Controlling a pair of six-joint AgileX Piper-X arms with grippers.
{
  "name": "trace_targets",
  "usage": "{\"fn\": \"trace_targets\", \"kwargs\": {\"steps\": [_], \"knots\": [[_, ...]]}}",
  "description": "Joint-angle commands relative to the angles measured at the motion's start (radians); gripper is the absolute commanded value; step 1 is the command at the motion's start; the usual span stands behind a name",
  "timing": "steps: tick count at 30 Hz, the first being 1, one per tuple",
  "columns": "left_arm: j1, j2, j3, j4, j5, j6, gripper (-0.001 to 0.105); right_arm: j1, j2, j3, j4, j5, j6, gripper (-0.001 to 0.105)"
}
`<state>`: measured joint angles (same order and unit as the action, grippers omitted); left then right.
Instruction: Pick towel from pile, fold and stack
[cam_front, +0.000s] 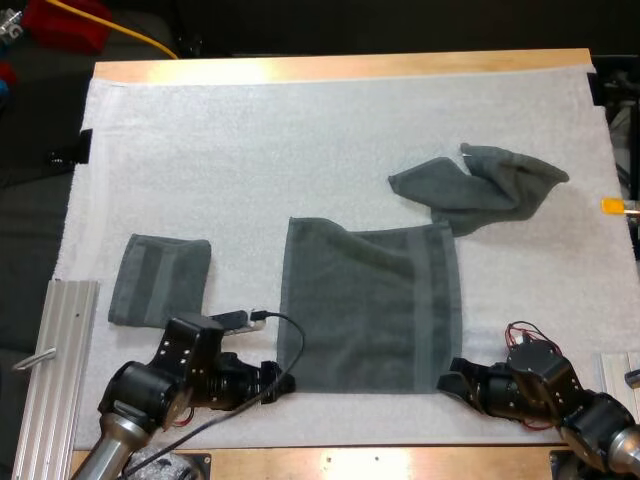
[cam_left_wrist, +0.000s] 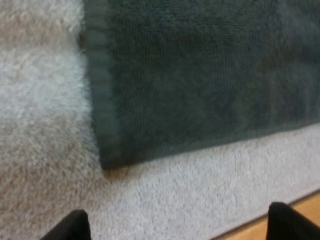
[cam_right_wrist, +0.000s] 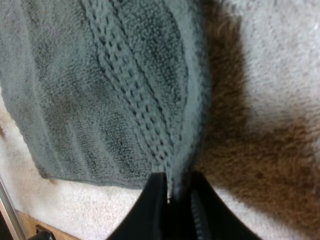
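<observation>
On fuzzy mat (cam_front: 250, 150): flat towel (cam_front: 370, 305), terry, ribbed band. Low right tool (cam_right_wrist: 172, 200) pinches its near right corner; left tool (cam_left_wrist: 175, 225) spread, clear of near left corner. Squared folded towel (cam_front: 160, 280) left, crumpled towel (cam_front: 480, 185) far right.

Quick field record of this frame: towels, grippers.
flat towel: spread out mid-mat
folded towel: left of the flat towel
crumpled towel: far right
left gripper: open, just off the flat towel's near left corner
right gripper: shut on the flat towel's edge, by its near right corner
mat: white, under all three towels
</observation>
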<state>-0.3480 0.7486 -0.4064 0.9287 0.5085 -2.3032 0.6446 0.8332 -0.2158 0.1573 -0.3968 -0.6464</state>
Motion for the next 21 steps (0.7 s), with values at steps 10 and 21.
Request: {"fn": "trace_targets", "kwargs": {"steps": [10, 21], "knots": [[0.119, 0.045, 0.078, -0.153, 0.094, -0.011, 0.068, 0.0, 0.006, 0.004, 0.004, -0.02, -0.005, 0.003], [0.119, 0.288, 0.078, -0.277, 0.106, 0.026, 0.068, 0.0, 0.006, 0.004, 0.004, -0.032, -0.005, 0.003]]}}
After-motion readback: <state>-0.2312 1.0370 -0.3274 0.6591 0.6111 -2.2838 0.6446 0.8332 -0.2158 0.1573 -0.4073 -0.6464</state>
